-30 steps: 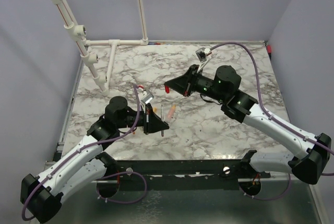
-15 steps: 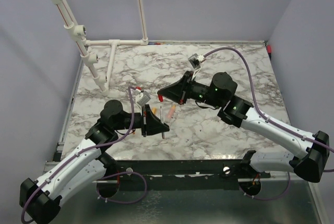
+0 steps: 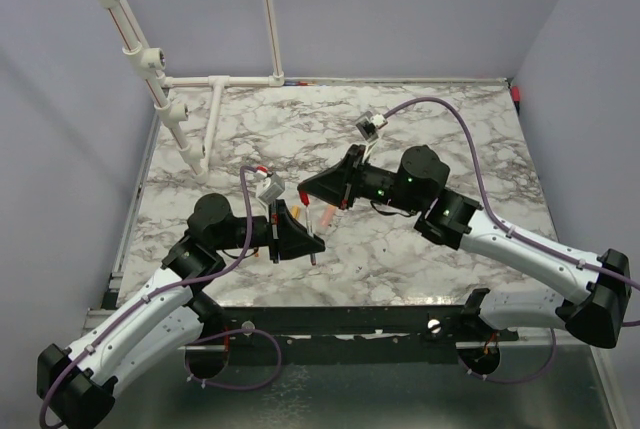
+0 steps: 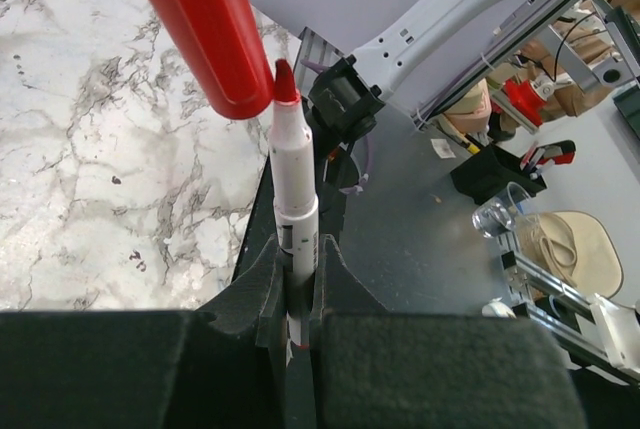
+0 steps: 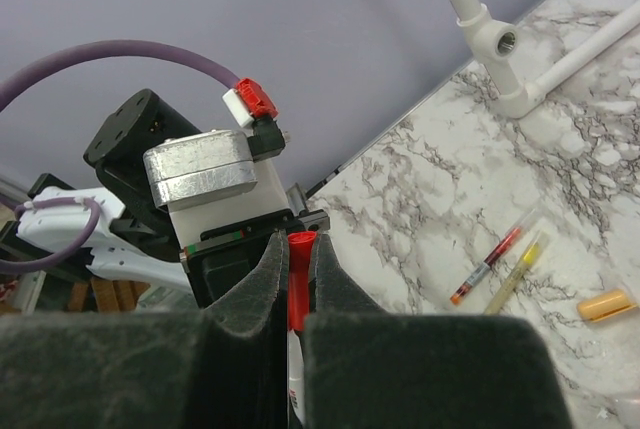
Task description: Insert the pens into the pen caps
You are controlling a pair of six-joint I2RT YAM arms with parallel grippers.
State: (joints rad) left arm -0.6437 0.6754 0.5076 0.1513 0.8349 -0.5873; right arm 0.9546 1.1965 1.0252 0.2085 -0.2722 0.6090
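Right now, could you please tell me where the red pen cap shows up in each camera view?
Top external: the red pen cap is at centre, in the right gripper.
Left wrist: upper left, slanting down beside the tip of the pen.
Right wrist: bottom centre, clamped in that gripper.
Shared landmark: the marble table.

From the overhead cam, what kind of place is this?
Probably a lab robot test cell: a marble-patterned tabletop boxed in by plain lavender walls, with a white pipe frame rigged at the back left.
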